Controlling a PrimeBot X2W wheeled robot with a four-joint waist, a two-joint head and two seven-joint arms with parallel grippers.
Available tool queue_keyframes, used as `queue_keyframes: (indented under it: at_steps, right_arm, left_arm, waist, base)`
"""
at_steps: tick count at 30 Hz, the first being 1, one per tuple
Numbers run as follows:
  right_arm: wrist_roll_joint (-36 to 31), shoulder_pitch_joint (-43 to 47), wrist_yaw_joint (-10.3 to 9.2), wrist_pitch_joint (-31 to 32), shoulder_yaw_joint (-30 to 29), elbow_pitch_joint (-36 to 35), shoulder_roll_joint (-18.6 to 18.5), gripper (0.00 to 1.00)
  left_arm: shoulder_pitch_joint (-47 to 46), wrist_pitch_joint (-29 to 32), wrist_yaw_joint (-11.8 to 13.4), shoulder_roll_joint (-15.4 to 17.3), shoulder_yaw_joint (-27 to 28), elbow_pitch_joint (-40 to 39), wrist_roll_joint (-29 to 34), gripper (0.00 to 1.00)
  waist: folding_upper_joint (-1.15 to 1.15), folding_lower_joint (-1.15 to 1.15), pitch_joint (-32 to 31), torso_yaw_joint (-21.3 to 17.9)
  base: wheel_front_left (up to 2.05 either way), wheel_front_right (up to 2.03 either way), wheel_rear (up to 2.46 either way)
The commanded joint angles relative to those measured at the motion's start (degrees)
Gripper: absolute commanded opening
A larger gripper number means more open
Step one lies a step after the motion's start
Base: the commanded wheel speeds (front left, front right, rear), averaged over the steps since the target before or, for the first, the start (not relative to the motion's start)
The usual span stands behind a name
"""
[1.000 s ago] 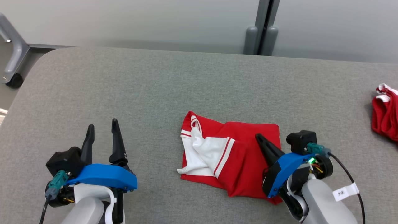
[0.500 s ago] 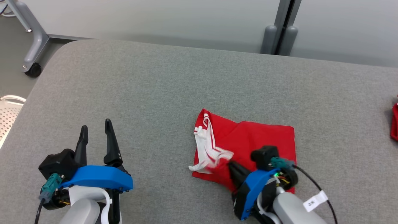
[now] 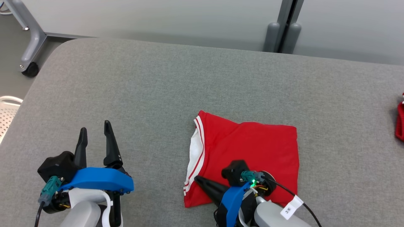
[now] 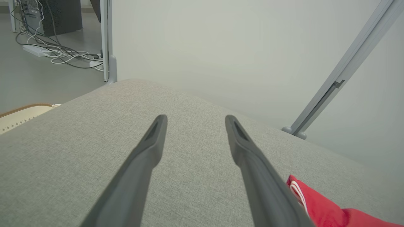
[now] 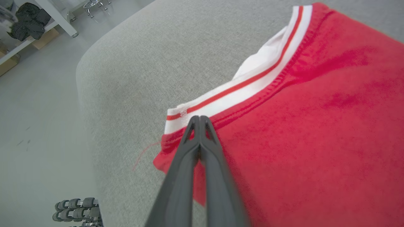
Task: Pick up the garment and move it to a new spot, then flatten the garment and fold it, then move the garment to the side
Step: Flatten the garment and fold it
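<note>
- Your right gripper (image 3: 196,179) lay low, pointing left, fingers (image 3: 210,189) pressed together at the near-left hem of the red garment (image 3: 252,148).
- Your left gripper (image 3: 94,125) stood spread over bare worktop (image 3: 142,88), well apart from it.

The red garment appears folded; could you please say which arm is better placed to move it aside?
Right, probably: the right gripper, shut, lies on the near-left corner of the garment; the left gripper stands open over bare table, apart from it.
</note>
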Motion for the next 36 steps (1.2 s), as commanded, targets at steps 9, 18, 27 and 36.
queue_keyframes:
  at_steps: [9, 18, 27, 36]
  right_arm:
    - [-0.7, -3.2, 0.01, -11.4, -6.4, 2.1, -0.2, 1.0]
    - [-11.7, 1.9, 0.01, -14.4, -25.7, 3.4, -0.2, 1.0]
    - [-19.3, 13.7, 0.02, -14.5, -41.6, -7.8, -0.1, 1.0]
    - [-18.5, 22.7, 0.01, -13.2, -47.2, -16.4, -0.1, 1.0]
  left_arm:
    - [-2.8, -0.6, -1.4, -0.4, -1.5, 0.7, 2.7, 1.0]
    - [-4.1, -0.9, -3.8, -4.0, -3.2, 5.6, 5.3, 1.0]
    - [0.3, -1.0, -5.6, -5.2, -1.7, 10.3, 5.8, 1.0]
    - [4.2, -0.7, -6.6, -3.8, -2.8, 13.2, 7.9, 1.0]
  waist:
    - [0.0, 0.0, -2.8, -3.5]
    - [0.0, 0.0, -7.2, -7.7]
    - [0.0, 0.0, -10.5, -10.0]
    - [0.0, 0.0, -11.6, -10.5]
  base:
    - [0.0, 0.0, 0.0]
    - [0.0, 0.0, 0.0]
    - [0.0, 0.0, 0.0]
    - [0.0, 0.0, 0.0]
